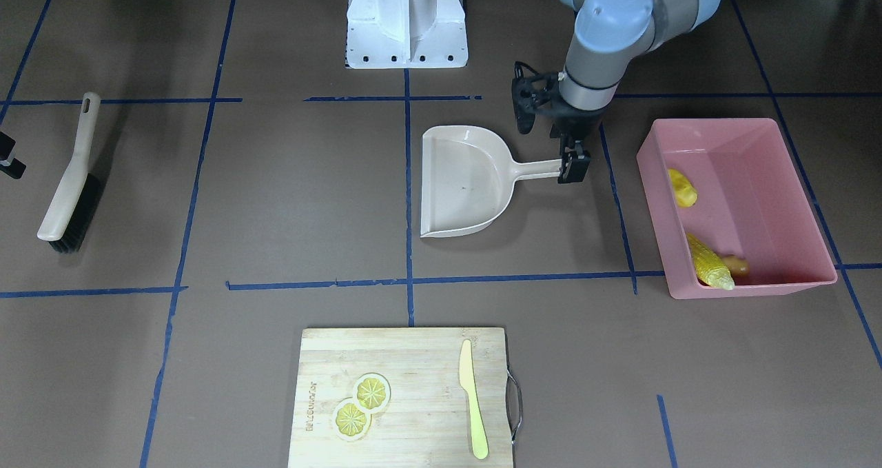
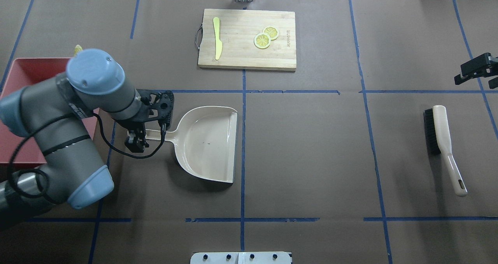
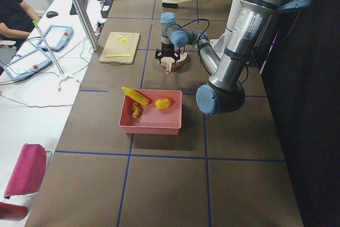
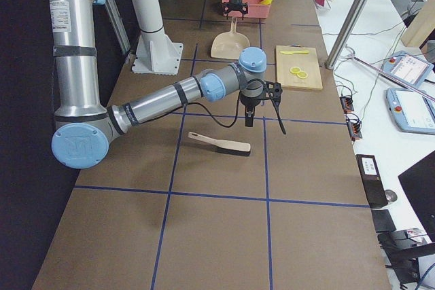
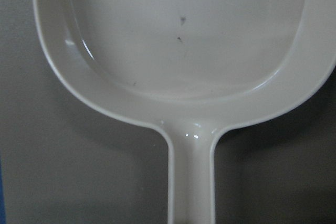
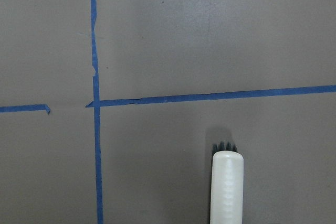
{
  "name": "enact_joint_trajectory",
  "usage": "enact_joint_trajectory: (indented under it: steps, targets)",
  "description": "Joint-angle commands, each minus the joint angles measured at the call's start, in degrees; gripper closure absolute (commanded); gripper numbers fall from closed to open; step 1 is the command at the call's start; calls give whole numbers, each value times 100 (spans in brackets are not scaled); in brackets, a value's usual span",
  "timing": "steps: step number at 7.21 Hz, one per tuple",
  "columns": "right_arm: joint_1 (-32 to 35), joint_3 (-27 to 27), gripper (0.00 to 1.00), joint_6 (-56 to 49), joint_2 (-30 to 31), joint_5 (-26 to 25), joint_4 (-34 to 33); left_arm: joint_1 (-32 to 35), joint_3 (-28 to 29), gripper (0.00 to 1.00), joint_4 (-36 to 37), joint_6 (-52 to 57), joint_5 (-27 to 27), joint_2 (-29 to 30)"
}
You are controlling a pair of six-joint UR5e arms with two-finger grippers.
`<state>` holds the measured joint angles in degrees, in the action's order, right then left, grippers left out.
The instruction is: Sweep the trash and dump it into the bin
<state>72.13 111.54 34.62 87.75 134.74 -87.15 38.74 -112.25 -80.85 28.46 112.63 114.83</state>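
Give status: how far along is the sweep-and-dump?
Done: corn cob, potato and ginger root all lie in the pink bin. In hand: nothing; left claw open above the handle of the empty dustpan. Brush lies apart from the right claw. Left: nothing; the dustpan is already released.

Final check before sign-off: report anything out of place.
Only the corn cob: it leans in the pink bin's corner, tip poking over the rim. The potato and ginger root lie inside; nothing spilled.

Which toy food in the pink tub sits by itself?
The rounded yellow potato. The corn cob and ginger root lie side by side in a corner of the tub.
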Motion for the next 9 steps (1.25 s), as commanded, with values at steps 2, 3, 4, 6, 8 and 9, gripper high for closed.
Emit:
enact_joint_trajectory:
  steps: [2, 3, 4, 6, 8, 9]
  targets:
    - [11, 8, 0, 1, -91, 9, -3, 597, -324, 0, 237, -2725, -92, -22]
    - [90, 0, 0, -8, -100, 26, -3, 835, -359, 0, 237, -3784, -92, -40]
    - [160, 0, 0, -17, -91, 35, -21, 1098, -420, 0, 245, -4047, -75, -405]
    - [388, 9, 0, -165, -91, 35, -65, 1862, -342, 0, 333, -4041, -31, -898]
    - [695, -131, 0, -883, -47, 35, -109, 2661, 218, 0, 316, -4093, -48, -1277]
    - [845, -306, 0, -1348, -38, 87, -300, 3170, 421, 0, 359, -4033, -22, -1357]
